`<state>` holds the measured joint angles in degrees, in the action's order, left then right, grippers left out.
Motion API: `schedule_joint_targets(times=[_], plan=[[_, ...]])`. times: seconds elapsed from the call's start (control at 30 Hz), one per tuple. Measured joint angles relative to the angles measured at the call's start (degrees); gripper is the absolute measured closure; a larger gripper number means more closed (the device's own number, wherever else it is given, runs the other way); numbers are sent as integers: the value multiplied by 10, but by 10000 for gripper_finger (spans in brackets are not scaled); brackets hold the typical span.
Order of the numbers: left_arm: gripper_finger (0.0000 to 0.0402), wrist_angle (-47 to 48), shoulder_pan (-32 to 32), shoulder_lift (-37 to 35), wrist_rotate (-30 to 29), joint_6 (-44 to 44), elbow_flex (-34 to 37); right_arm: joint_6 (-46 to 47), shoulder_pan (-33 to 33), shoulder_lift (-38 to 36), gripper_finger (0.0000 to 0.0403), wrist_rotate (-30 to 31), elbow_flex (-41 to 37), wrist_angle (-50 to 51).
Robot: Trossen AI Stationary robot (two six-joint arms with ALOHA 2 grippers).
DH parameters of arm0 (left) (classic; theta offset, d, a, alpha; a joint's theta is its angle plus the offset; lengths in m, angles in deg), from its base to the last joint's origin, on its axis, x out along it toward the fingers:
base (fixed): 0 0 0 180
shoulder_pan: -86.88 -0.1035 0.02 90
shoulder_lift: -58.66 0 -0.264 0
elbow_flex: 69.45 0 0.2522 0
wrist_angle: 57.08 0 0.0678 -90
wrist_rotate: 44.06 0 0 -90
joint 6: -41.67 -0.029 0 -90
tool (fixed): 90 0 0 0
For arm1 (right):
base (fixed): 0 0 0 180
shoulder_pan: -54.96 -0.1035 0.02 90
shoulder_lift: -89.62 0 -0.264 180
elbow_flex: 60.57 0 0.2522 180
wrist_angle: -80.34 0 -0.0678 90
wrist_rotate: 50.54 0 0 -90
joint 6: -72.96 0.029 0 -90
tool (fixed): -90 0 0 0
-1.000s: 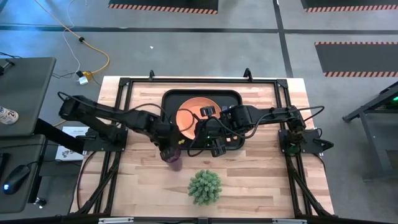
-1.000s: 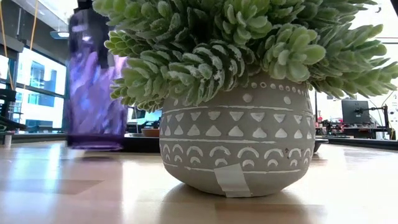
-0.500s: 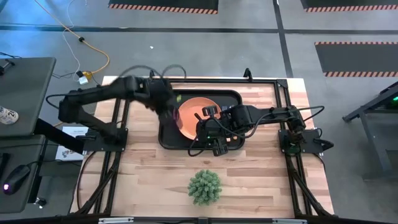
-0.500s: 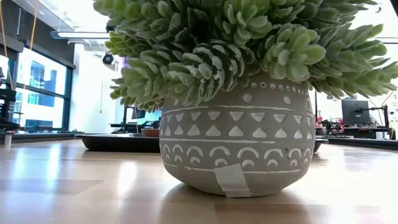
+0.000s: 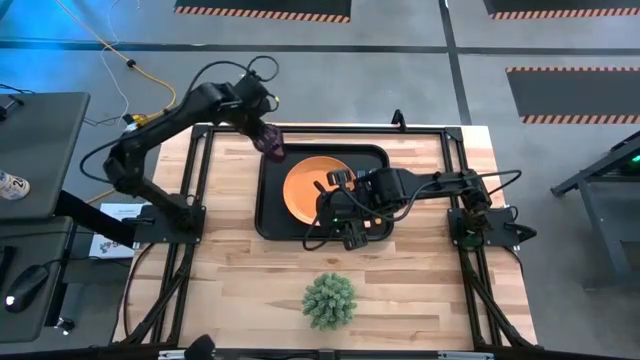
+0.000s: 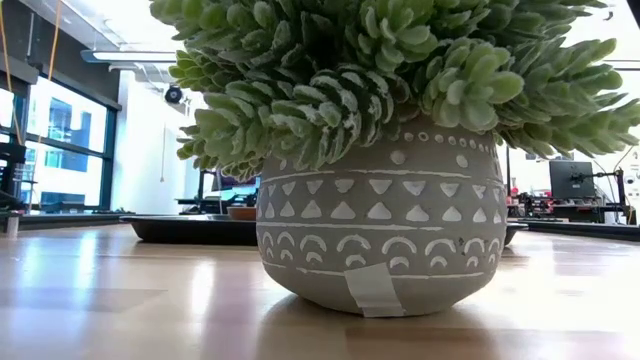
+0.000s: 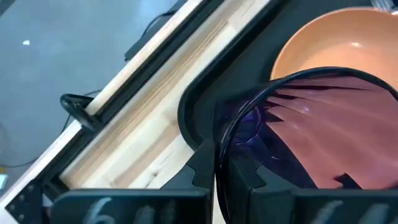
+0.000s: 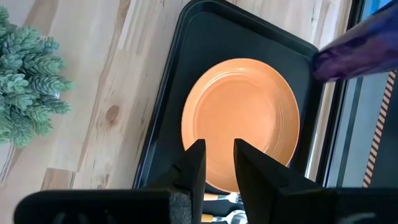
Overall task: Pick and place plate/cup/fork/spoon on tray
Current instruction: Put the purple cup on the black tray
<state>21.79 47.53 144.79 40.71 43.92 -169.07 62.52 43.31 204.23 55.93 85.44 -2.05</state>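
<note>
Left end effector [image 5: 268, 140] grips cup [image 5: 272, 146] above tray's [image 5: 272, 222] 11 o'clock corner. Bare tray lies beneath, plate [image 5: 312, 188] toward 4 o'clock. Right end effector [image 8: 216, 163] hangs unclenched over plate.

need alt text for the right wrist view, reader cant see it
An orange plate lies in a black tray on a wooden table, seen past the right gripper with its fingers slightly apart. A purple cup hangs over the tray's far corner, and a green plant stands on the table beside the tray.
</note>
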Motion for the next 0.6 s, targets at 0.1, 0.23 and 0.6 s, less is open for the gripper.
schedule_joint_targets(times=[0.1,0.23,0.6], plan=[[396,-6,-7,33,2,-16,0,0,3,0,327,0,0,0],[396,-3,-14,71,-2,-29,0,0,7,0,327,-1,0,0],[396,-9,-21,121,41,-40,0,-7,18,0,327,-4,0,0]])
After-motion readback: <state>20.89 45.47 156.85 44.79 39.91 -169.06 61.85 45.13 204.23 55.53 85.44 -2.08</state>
